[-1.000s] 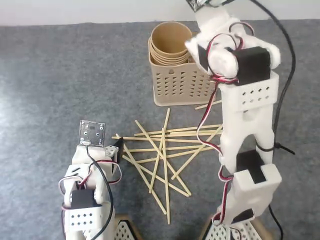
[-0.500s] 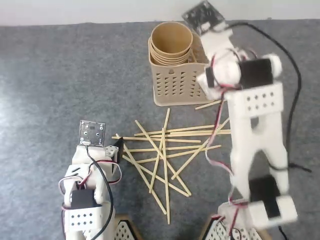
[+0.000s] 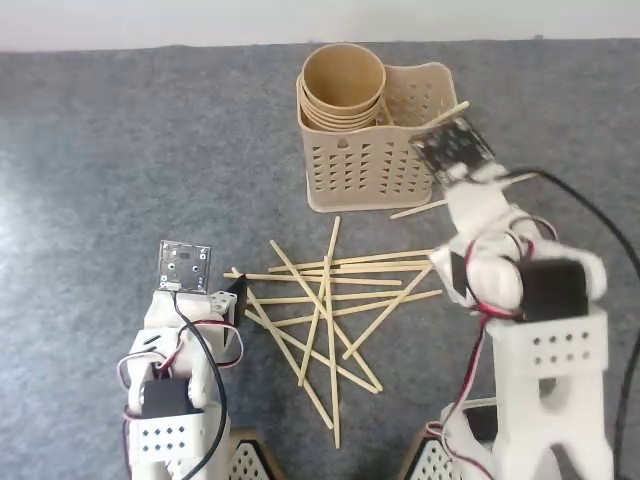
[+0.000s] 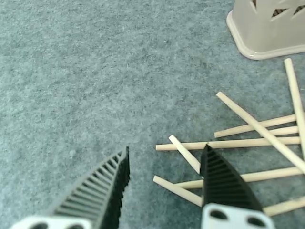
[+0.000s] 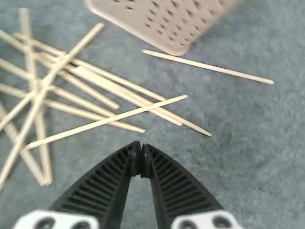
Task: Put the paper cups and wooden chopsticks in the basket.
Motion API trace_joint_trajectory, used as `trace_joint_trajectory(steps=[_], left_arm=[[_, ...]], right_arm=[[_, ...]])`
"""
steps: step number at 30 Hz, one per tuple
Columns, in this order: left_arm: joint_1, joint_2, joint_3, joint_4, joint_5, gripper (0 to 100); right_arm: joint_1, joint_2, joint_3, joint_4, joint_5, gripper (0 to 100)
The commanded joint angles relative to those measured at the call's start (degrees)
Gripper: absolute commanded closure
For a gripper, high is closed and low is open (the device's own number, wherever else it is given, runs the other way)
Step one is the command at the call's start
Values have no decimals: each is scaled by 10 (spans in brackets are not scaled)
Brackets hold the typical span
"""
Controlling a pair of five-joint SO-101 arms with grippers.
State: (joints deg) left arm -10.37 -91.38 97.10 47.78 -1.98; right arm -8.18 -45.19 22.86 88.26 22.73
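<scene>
- Several paper cups (image 3: 343, 82), nested into 1 stack, already stand in the basket (image 3: 390, 170) at 12 o'clock in the high view. The wooden chopsticks (image 3: 325, 305) lie criss-crossed at the centre of the grey, napped table (image 3: 110, 150). The left arm (image 3: 178, 370) is at 7 o'clock and the right arm (image 3: 540, 340) at 4 o'clock.
- In the left wrist view, the left gripper (image 4: 167, 151) is spread wide and holds nothing. Its ribbed black fingers straddle the nearest stick ends, and a corner of the basket (image 4: 267, 28) lies beyond.
- In the right wrist view, the right gripper (image 5: 140, 149) is clenched tip to tip and empty, over bare carpet just beside the pile. 1 lone stick (image 5: 207, 67) lies apart from the rest by the basket's foot (image 5: 162, 19).
- The step in hand looks like fetching a chopstick. The sticks are thin, smooth, pale wood and overlap, so a grab into the heap may drag neighbours along.
- It is better to take the lone stick or a topmost one. Open the pincer across its width near the middle, and press lightly into the soft nap so the tips get beneath it.
- The basket is stiff, slotted plastic, so drop sticks end-first beside the cups and clear of the slots.
</scene>
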Motion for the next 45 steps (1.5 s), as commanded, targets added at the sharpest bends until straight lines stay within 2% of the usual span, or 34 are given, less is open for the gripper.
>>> trace_joint_trajectory(steps=[1,8,18,25,31,37,45], left_arm=[[-4,1,-3,-1,-5,772],[-4,1,-3,-3,-5,772],[-2,1,-3,-8,-5,772],[0,1,-3,-23,-5,772],[0,1,-3,-25,-5,778],[-3,0,-22,-25,-6,889],[1,0,-7,-25,-5,891]], right_arm=[[44,-72,149,-131,-4,991],[48,-205,401,-313,-15,991],[51,-318,569,-389,-94,991],[51,-382,730,-535,-92,991],[52,-459,739,-484,-92,990],[53,-499,739,-444,-92,987],[53,-504,739,-437,-92,986]])
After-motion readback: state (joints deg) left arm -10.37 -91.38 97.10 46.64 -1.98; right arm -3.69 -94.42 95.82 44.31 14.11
